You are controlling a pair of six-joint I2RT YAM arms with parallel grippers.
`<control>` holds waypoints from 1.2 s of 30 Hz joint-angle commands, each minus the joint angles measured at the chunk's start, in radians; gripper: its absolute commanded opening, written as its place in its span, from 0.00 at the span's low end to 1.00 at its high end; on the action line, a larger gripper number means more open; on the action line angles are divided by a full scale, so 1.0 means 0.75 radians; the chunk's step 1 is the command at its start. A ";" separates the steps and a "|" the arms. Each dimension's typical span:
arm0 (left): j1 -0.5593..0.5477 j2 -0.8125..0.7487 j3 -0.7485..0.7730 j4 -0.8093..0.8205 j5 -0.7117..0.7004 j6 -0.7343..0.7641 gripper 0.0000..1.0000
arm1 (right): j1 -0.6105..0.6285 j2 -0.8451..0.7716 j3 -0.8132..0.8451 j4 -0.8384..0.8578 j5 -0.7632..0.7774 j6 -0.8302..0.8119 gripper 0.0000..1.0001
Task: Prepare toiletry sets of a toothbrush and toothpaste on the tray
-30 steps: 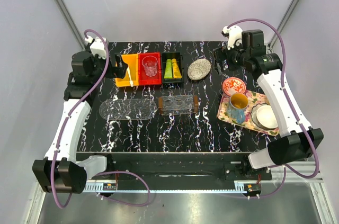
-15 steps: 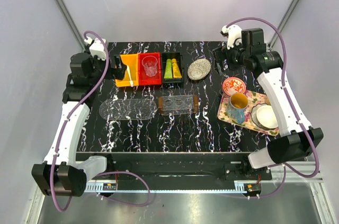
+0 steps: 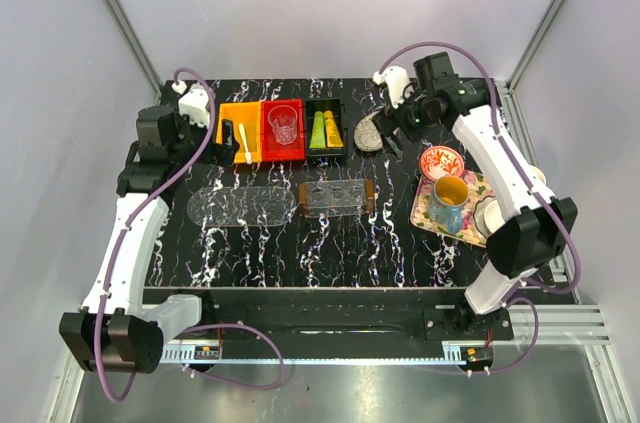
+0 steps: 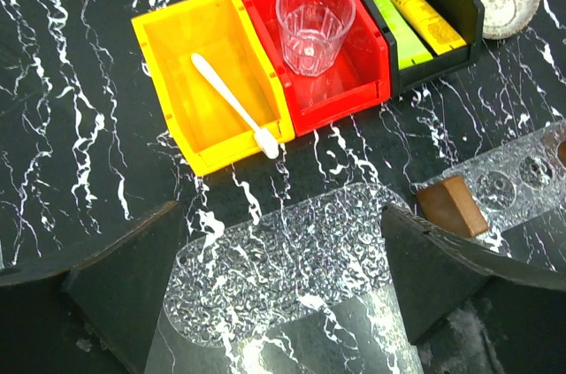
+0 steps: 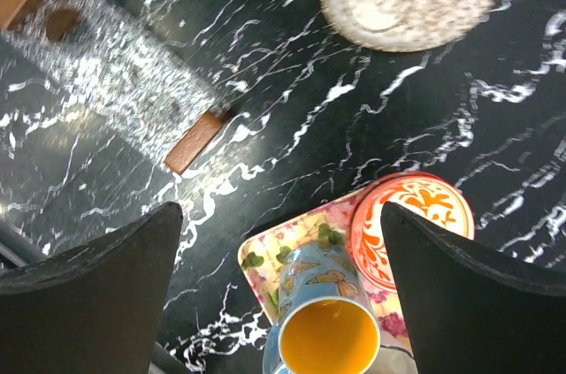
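Observation:
The white toothbrush (image 3: 243, 141) lies in the yellow bin (image 3: 232, 149); it also shows in the left wrist view (image 4: 234, 104). The green toothpaste (image 3: 317, 129) and yellow toothpaste (image 3: 330, 128) lie side by side in the black bin, as the left wrist view shows (image 4: 389, 16) (image 4: 420, 11). A clear oval tray (image 3: 240, 207) lies in front of the bins. My left gripper (image 3: 223, 133) is open and empty, held high beside the yellow bin. My right gripper (image 3: 387, 131) is open and empty, over the table by the speckled dish (image 3: 372, 130).
A red bin (image 3: 282, 143) holds a clear glass (image 3: 283, 124). A clear holder with wooden ends (image 3: 337, 196) lies mid-table. At the right, a floral tray (image 3: 428, 215) carries a blue mug (image 3: 449, 198) and a white bowl (image 3: 497, 218); an orange bowl (image 3: 441, 160) sits behind.
My right arm has swung a little left, from just right of the speckled dish to its edge. My left arm has shifted only slightly.

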 commanded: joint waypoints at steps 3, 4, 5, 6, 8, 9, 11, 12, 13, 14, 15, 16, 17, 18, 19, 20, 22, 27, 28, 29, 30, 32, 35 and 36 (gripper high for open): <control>-0.002 0.023 0.031 -0.050 0.034 0.044 0.99 | 0.072 0.102 0.065 -0.158 -0.183 -0.265 1.00; -0.002 0.027 0.031 -0.052 0.036 0.044 0.99 | 0.088 0.115 0.071 -0.184 -0.201 -0.285 1.00; -0.002 0.031 0.029 -0.052 0.036 0.046 0.99 | 0.101 0.141 0.079 -0.196 -0.205 -0.304 1.00; 0.000 0.035 0.029 -0.054 0.034 0.044 0.99 | 0.131 0.151 0.079 -0.203 -0.203 -0.334 1.00; 0.000 0.043 0.027 -0.056 0.034 0.039 0.99 | 0.164 0.180 0.069 -0.211 -0.181 -0.363 1.00; 0.002 0.045 0.029 -0.056 0.036 0.039 0.99 | 0.203 0.190 0.063 -0.205 -0.171 -0.388 1.00; 0.004 0.053 0.029 -0.054 0.040 0.035 0.99 | 0.234 0.221 0.051 -0.195 -0.138 -0.404 1.00; 0.008 0.057 0.031 -0.056 0.046 0.031 0.99 | 0.258 0.235 0.051 -0.197 -0.132 -0.414 1.00; 0.012 0.062 0.033 -0.056 0.048 0.027 0.99 | 0.270 0.250 0.055 -0.201 -0.130 -0.419 1.00; 0.014 0.064 0.033 -0.054 0.054 0.029 0.99 | 0.279 0.276 0.057 -0.201 -0.130 -0.423 1.00; 0.016 0.064 0.035 -0.056 0.062 0.027 0.99 | 0.285 0.288 0.057 -0.199 -0.130 -0.435 1.00; 0.020 0.068 0.033 -0.058 0.065 0.029 0.99 | 0.301 0.301 0.055 -0.190 -0.128 -0.441 1.00; 0.020 0.066 0.035 -0.058 0.067 0.031 0.99 | 0.305 0.319 0.053 -0.184 -0.126 -0.455 1.00; 0.023 0.066 0.035 -0.058 0.067 0.033 0.99 | 0.313 0.325 0.049 -0.178 -0.122 -0.463 1.00; 0.025 0.066 0.035 -0.058 0.069 0.033 0.99 | 0.326 0.331 0.042 -0.158 -0.120 -0.468 1.00; 0.025 0.064 0.035 -0.058 0.067 0.035 0.99 | 0.332 0.346 0.038 -0.150 -0.115 -0.484 1.00; 0.029 0.066 0.035 -0.056 0.061 0.039 0.99 | 0.346 0.366 0.030 -0.119 -0.105 -0.500 1.00; 0.033 0.074 0.031 -0.058 0.054 0.048 0.99 | 0.369 0.423 0.028 -0.107 -0.095 -0.560 1.00; 0.033 0.076 0.031 -0.058 0.056 0.048 0.99 | 0.371 0.442 0.026 -0.105 -0.095 -0.566 0.99; 0.033 0.076 0.031 -0.058 0.052 0.050 0.99 | 0.379 0.450 0.024 -0.107 -0.095 -0.580 1.00; 0.033 0.080 0.031 -0.058 0.048 0.050 0.99 | 0.377 0.456 0.020 -0.105 -0.093 -0.586 1.00; 0.035 0.082 0.033 -0.058 0.044 0.048 0.99 | 0.381 0.466 -0.003 -0.084 -0.089 -0.596 1.00; 0.035 0.086 0.031 -0.052 0.034 0.048 0.99 | 0.381 0.460 -0.054 -0.011 -0.068 -0.605 1.00; 0.035 0.088 0.031 -0.052 0.034 0.050 0.99 | 0.383 0.458 -0.064 0.016 -0.058 -0.609 1.00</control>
